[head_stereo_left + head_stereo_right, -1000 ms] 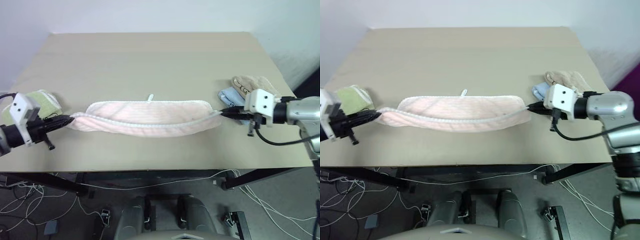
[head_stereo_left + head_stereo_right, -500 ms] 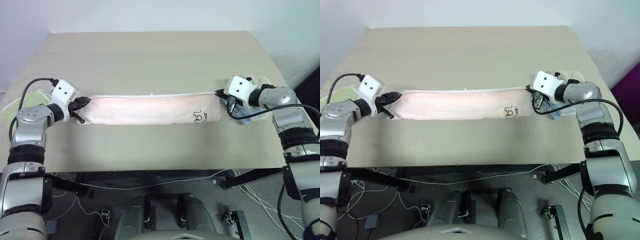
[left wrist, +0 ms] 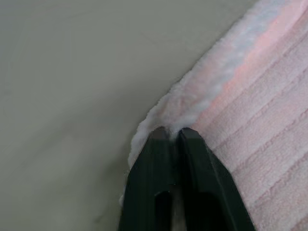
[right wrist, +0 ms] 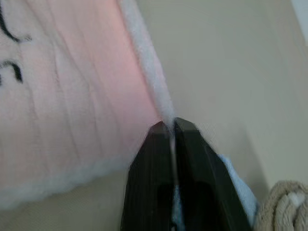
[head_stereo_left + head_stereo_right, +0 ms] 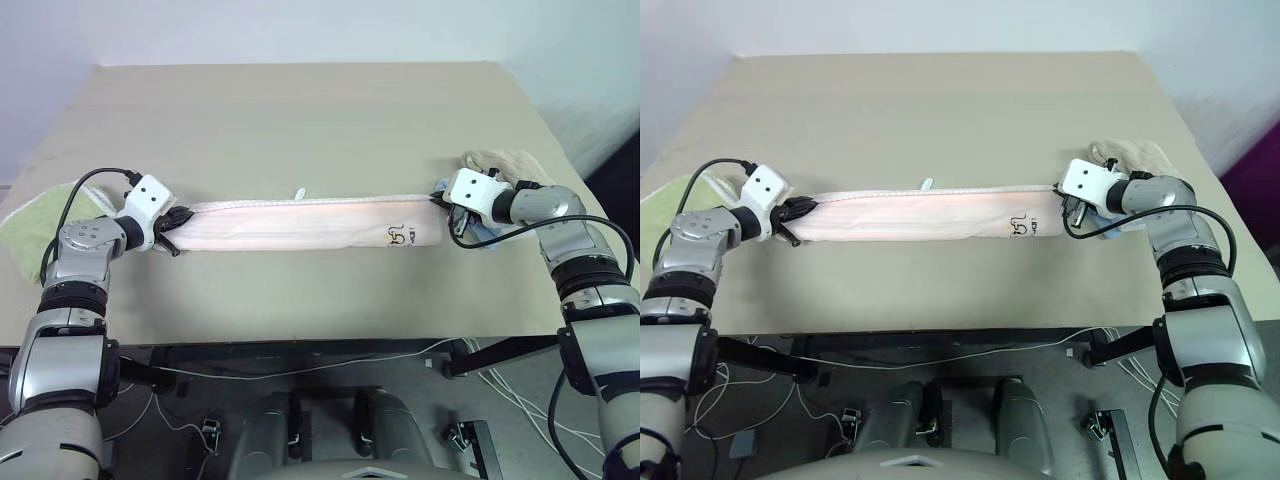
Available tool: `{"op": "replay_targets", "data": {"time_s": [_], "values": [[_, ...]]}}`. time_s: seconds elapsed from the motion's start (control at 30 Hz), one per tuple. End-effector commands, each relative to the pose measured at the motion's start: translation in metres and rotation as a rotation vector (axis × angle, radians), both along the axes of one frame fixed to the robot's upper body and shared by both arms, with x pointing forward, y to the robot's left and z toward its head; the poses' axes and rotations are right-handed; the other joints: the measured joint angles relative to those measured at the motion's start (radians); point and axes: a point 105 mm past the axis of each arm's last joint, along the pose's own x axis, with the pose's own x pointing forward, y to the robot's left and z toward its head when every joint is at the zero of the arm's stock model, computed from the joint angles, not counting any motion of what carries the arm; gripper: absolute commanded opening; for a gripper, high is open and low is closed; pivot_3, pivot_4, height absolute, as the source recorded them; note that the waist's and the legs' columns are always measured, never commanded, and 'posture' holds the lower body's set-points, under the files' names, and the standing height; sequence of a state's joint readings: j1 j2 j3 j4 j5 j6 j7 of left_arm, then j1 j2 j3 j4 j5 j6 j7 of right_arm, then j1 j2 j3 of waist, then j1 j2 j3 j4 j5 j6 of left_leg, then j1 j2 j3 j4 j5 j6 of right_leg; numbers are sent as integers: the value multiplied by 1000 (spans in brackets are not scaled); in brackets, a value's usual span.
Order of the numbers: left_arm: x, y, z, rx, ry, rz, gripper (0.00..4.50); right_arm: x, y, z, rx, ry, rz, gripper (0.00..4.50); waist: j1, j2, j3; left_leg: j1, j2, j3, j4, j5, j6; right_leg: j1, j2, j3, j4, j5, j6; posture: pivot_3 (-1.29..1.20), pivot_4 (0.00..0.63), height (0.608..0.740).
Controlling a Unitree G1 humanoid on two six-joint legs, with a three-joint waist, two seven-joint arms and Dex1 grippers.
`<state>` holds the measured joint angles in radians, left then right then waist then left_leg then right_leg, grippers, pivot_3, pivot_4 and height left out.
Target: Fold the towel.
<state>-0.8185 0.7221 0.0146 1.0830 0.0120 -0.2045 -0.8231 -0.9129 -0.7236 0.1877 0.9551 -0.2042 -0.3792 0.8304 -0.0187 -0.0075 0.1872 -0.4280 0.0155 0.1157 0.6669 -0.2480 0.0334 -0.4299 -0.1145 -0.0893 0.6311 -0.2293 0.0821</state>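
On the counter [image 5: 300, 110], the left gripper [image 3: 171, 134] and right gripper [image 4: 167, 126] each pinched a corner of the pink towel [image 5: 310, 222], probably to keep its lengthwise fold taut.

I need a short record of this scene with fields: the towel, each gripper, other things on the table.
towel: pale pink towel lies flat as a long folded strip across the table, embroidered mark near its right end
left gripper: left gripper pinched on the towel's left end corner
right gripper: right gripper pinched on the white edging at the towel's right end
other things: green towel at the left table edge; beige towel behind the right gripper
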Motion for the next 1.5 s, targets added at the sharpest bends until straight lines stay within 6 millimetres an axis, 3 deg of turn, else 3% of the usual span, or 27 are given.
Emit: {"op": "replay_targets", "data": {"time_s": [0.03, 0.23, 0.33, 0.43, 0.6, 0.73, 0.83, 0.93, 1.07, 1.17, 1.3, 1.5], "values": [[4, 2, 14, -31, -64, 19, 1692, 5, -2, 24, 3, -94, -14, 1674, 0, 0, 0, 0, 0, 0, 0, 0, 0, 0, 0, 0, 0, 0, 0, 0, 150, 740], [7, 10, 32, -117, -156, 81, 3665, 0, -2, 49, 40, -190, 7, 3673, 0, 0, 0, 0, 0, 0, 0, 0, 0, 0, 0, 0, 0, 0, 0, 0, 150, 740], [2, 18, 46, -199, -209, 100, 3690, -13, 6, 67, 151, -263, 30, 4468, 2, 0, 0, 0, 0, -1, 0, 0, 0, 0, 0, 0, 0, 0, 0, 0, 150, 740], [-5, 26, 48, -196, -228, 116, 3690, -32, 18, 67, 272, -244, 50, 4468, 4, -1, 0, 0, 0, -2, 0, 0, 0, 1, 0, 0, 0, 0, 0, 0, 150, 740], [-18, 41, 54, -185, -263, 162, 3690, -68, 38, 49, 468, -122, 42, 4468, 5, -1, 0, 1, 0, -4, 1, 0, 0, 2, 0, 0, 0, 0, 0, 0, 150, 740], [-28, 36, 72, -182, -332, 123, 3690, -92, 61, 38, 710, 9, 13, 4468, 7, -1, 0, 0, 0, -5, 1, -1, 1, 2, -1, 0, 0, 0, 0, 0, 150, 740], [-37, 15, 79, -163, -347, 19, 3690, -104, 68, 35, 904, 126, -36, 4468, 8, -1, 0, 0, 0, -5, 1, -1, 1, 2, -3, -1, 0, 0, 0, 0, 150, 740], [-49, -18, 75, -167, -322, -130, 3690, -115, 73, 28, 1069, 261, -71, 4468, 9, -2, -1, 1, 0, -6, 0, -3, 3, 2, -4, -1, 0, 0, 0, 0, 150, 740], [-66, -53, 49, -181, -238, -278, 3690, -124, 81, 10, 1320, 438, -181, 4468, 6, -1, -2, 1, 0, -7, 0, -4, 5, 2, -4, -1, -1, 0, -1, 0, 150, 740], [-78, -76, 31, -217, -182, -354, 3690, -121, 88, -12, 1482, 547, -343, 4468, 3, -2, -2, 1, 0, -7, -1, -4, 5, 2, -4, 0, -1, 0, -1, 0, 150, 740], [-83, -99, 27, -268, -162, -399, 3690, -113, 92, -24, 1630, 627, -493, 4468, 5, -1, -2, 1, 1, -7, -2, -4, 5, 1, -3, 0, -1, 0, -1, 0, 150, 740], [-91, -124, 21, -319, -142, -439, 3690, -94, 71, -42, 1757, 664, -708, 4468, 5, -1, -2, 1, -1, -6, -1, -4, 6, 2, -2, -1, -1, 0, -1, 0, 150, 740]]}}
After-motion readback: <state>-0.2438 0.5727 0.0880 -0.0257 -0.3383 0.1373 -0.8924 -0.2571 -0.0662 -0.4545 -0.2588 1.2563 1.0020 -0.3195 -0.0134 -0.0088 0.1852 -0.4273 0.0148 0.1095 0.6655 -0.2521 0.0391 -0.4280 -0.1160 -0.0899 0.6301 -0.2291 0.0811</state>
